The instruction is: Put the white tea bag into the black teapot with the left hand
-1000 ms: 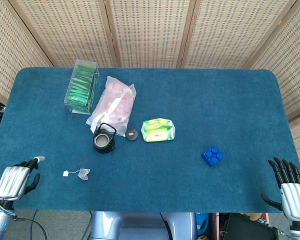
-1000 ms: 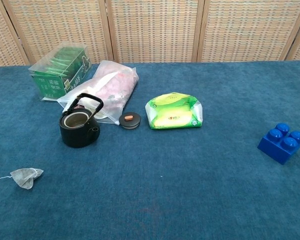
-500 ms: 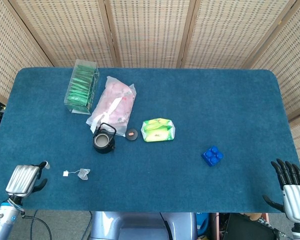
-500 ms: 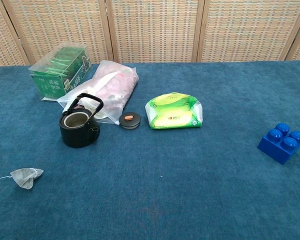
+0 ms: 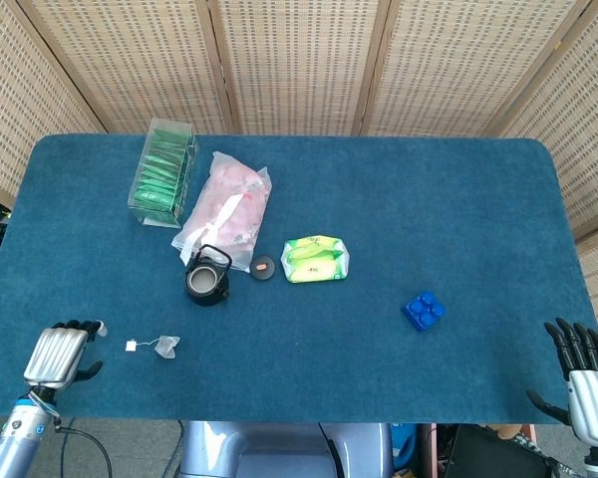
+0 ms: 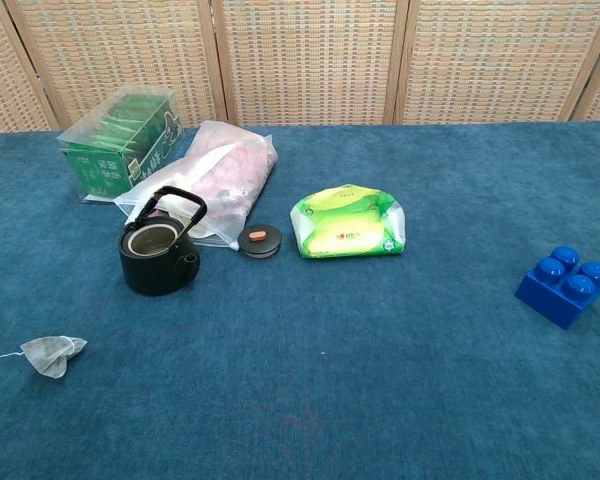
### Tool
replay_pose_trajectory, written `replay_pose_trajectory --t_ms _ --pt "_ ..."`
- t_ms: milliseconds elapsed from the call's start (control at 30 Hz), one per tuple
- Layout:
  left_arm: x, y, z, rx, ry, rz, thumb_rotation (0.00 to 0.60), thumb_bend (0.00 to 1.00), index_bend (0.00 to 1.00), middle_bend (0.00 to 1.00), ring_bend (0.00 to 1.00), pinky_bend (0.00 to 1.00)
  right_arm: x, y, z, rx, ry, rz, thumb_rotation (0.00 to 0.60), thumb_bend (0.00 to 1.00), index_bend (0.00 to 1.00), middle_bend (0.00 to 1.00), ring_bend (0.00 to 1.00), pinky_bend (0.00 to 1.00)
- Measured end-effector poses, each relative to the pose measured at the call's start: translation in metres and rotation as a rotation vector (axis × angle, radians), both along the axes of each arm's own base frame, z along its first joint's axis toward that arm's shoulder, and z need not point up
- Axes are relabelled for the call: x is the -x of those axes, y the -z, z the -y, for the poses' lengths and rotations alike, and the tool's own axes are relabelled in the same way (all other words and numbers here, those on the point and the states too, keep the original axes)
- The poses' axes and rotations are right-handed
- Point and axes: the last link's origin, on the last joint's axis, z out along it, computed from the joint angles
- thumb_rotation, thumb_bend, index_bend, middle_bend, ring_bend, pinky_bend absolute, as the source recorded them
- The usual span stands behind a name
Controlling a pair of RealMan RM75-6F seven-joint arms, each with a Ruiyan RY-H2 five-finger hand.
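Observation:
The white tea bag (image 5: 165, 346) lies flat on the blue cloth near the table's front left, its string and small paper tag (image 5: 132, 347) trailing left; the chest view shows the tea bag (image 6: 51, 354) at its lower left. The black teapot (image 5: 206, 278) stands upright with its lid off behind and to the right of the bag, handle raised; the teapot (image 6: 158, 252) shows its pale inside. My left hand (image 5: 58, 355) hovers at the front left edge, left of the tag, holding nothing, fingers apart. My right hand (image 5: 584, 374) is at the front right corner, fingers spread, empty.
The teapot lid (image 5: 263, 267) lies beside the pot. Behind it are a pink plastic bag (image 5: 227, 205) and a clear box of green packets (image 5: 163, 170). A green wipes pack (image 5: 316, 258) sits mid-table, a blue toy brick (image 5: 423, 311) to the right.
My left hand has slid right and slightly toward the front edge, lowering beside the tea bag's tag. My right hand has stayed at the front right corner. The objects stayed put.

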Motion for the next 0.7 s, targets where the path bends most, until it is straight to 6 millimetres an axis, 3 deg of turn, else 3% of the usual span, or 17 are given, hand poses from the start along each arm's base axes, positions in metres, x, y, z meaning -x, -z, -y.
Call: replay_pose_trajectory --t_ms 33,100,233,500,700 --pt "0.000 0.001 0.000 0.002 -0.001 0.002 0.600 0.24 0.41 0.22 0.07 0.05 0.000 0.000 0.000 0.001 0.001 0.000 0.600 0.00 0.11 0.13 0.00 0.06" --pt "0.000 0.002 -0.001 0.002 0.000 0.002 0.600 0.24 0.41 0.13 0.01 0.00 0.000 0.000 0.000 0.002 0.003 0.000 0.600 0.00 0.11 0.13 0.00 0.06" --pt "-0.001 0.004 -0.002 0.003 -0.002 0.008 0.600 0.24 0.41 0.01 0.00 0.00 0.001 -0.001 -0.001 0.001 0.007 0.001 0.600 0.00 0.11 0.14 0.00 0.06" --pt "0.000 0.013 -0.007 0.019 -0.012 0.024 0.600 0.24 0.42 0.00 0.00 0.00 0.002 -0.002 -0.003 0.006 0.016 0.002 0.600 0.00 0.11 0.14 0.00 0.06" --pt "0.002 0.024 -0.014 0.033 -0.026 0.030 0.600 0.32 0.43 0.00 0.00 0.00 0.004 -0.003 -0.005 0.012 0.027 0.002 0.600 0.00 0.11 0.14 0.00 0.06"
